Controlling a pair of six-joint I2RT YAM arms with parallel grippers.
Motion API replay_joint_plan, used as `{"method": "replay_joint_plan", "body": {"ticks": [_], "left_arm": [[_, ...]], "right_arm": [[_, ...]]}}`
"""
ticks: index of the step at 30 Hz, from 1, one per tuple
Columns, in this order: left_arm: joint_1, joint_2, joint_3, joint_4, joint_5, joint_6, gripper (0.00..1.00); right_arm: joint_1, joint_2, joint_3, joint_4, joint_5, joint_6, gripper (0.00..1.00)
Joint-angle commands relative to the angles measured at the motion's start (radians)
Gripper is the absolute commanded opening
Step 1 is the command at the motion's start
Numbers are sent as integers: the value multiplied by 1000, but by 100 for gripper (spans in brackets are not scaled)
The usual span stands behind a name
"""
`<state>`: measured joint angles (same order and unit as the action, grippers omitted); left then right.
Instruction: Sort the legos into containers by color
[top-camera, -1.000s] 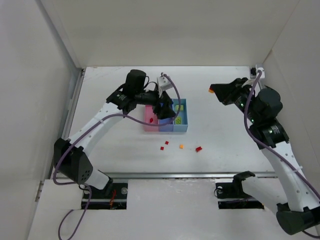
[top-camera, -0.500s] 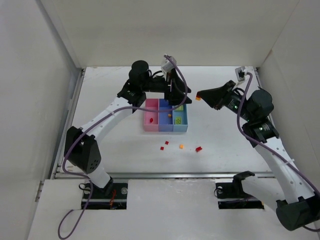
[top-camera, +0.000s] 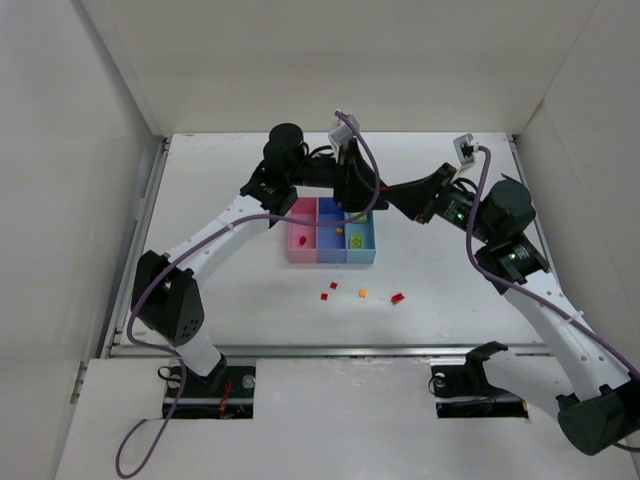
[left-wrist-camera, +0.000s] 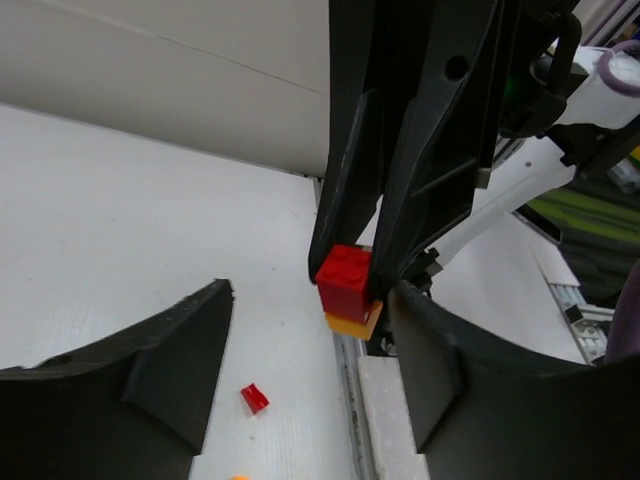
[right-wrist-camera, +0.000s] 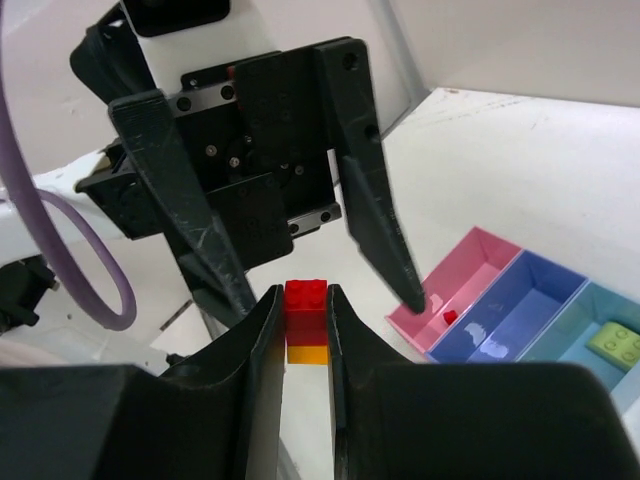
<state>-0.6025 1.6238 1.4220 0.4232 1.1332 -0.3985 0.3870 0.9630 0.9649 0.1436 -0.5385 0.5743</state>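
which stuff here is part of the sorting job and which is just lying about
Job: red-on-orange lego stack in right gripper; open left gripper; loose legos on table; three joined containers.
Not job: purple cables; metal rail.

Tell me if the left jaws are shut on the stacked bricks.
No: the left jaws stand wide apart; the right jaws pinch the stacked bricks.
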Motion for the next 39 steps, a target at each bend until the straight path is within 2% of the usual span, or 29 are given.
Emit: {"method": "replay_joint_plan", "body": {"ticks": [1,4,6,9,10,14,17,22,25,27,30,31,39], "left_arm": [[-6,-12,46,58,31,-40,55],[-16,-12,46,58,51,-40,49],[-16,-12,46,58,51,-40,41],[-16,-12,46,58,63,-49,39],[-16,-12,37,58,74,-49,41],[-16,-21,28,58,74,-59,58],[-16,-30,28,58,74,-59,59],[-16,-30,28,58,62,-77,41],[-16,-30,28,58,50,-88,36],[-16,-30,37,58,40,-88,28],[-16,-21,37,58,40,-99,11],[-16,-21,37,58,40,-99,0],[-16,-50,-28,58,51,-108,0]], "right_arm": [[18,0,41,65,11,-1,0],[18,0,41,65,20,-1,0],[18,0,41,65,20,-1,0],[18,-9,41,65,29,-1,0],[18,-9,41,65,41,-1,0],[18,-18,41,65,41,-10,0],[18,-18,51,65,41,-10,0],[18,-18,51,65,41,-10,0],[18,-18,51,65,32,-10,0],[18,-18,51,65,32,-10,0],[18,-18,51,65,32,-10,0],[18,-18,51,65,32,-10,0],[18,-38,84,65,86,-10,0]]}}
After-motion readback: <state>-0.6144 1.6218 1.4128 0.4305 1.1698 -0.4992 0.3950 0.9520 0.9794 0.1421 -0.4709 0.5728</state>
